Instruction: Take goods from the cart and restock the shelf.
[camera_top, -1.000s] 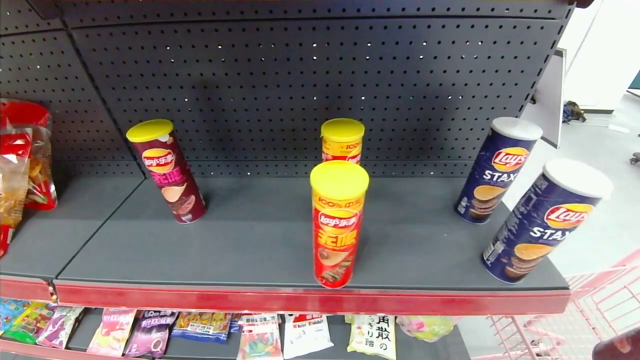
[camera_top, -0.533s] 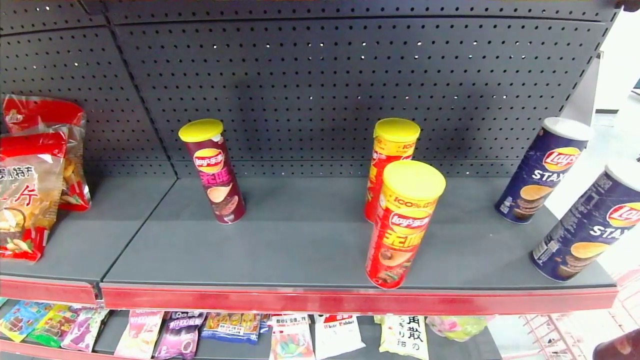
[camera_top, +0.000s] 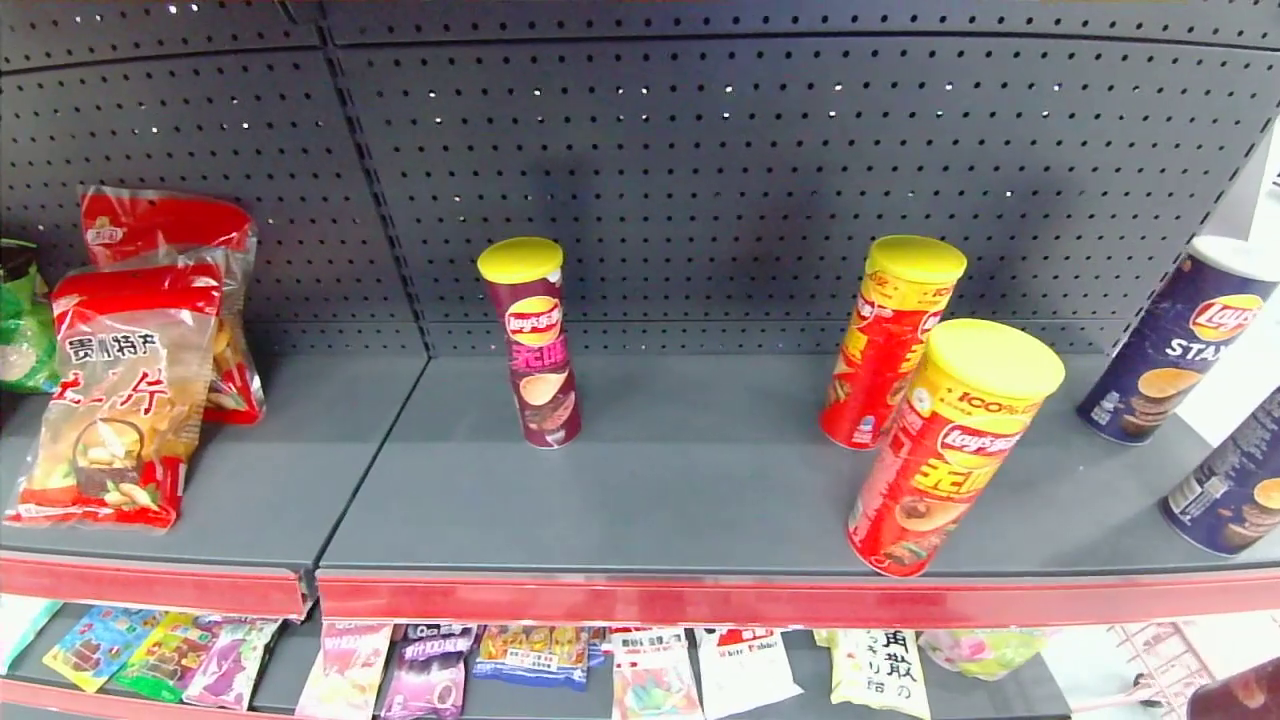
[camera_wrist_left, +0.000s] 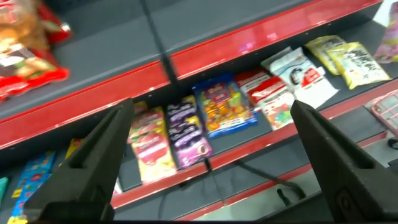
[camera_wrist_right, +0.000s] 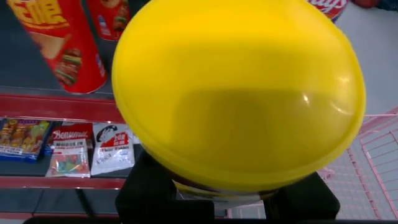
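Fingers (camera_wrist_right: 149, 196) of the right claw (camera_wrist_right: 227, 202) are clamped on either side of a chip can (camera_wrist_right: 239, 93), just under its lid. The can's long axis runs straight away from the wrist camera, lid end toward it, so the round yellow plastic lid hides nearly all of the body; only a sliver of printed label shows below the rim, too little to make out. The can is held out in front of the grey shelf (camera_wrist_right: 25, 84), off toward its right end, next to the pink wire cart (camera_wrist_right: 376, 158).

The left claw (camera_wrist_left: 208, 155) hangs with its two dark fingers spread wide and nothing between them, below the grey shelf's red front lip (camera_wrist_left: 205, 53) and over the row of small snack packets (camera_wrist_left: 217, 112) on the tier underneath.

On the grey shelf itself stand five cans on their bases:
- a maroon can (camera_top: 535, 345) with a yellow lid, left of centre;
- two red cans (camera_top: 890, 345) (camera_top: 945, 450) with yellow lids, one behind the other, right of centre;
- two dark blue cans (camera_top: 1180, 345) (camera_top: 1225, 480) at the right end.

Each carries a round logo and a picture of chips. Left of the grey shelf, on the neighbouring board, lean red snack bags (camera_top: 120, 400).
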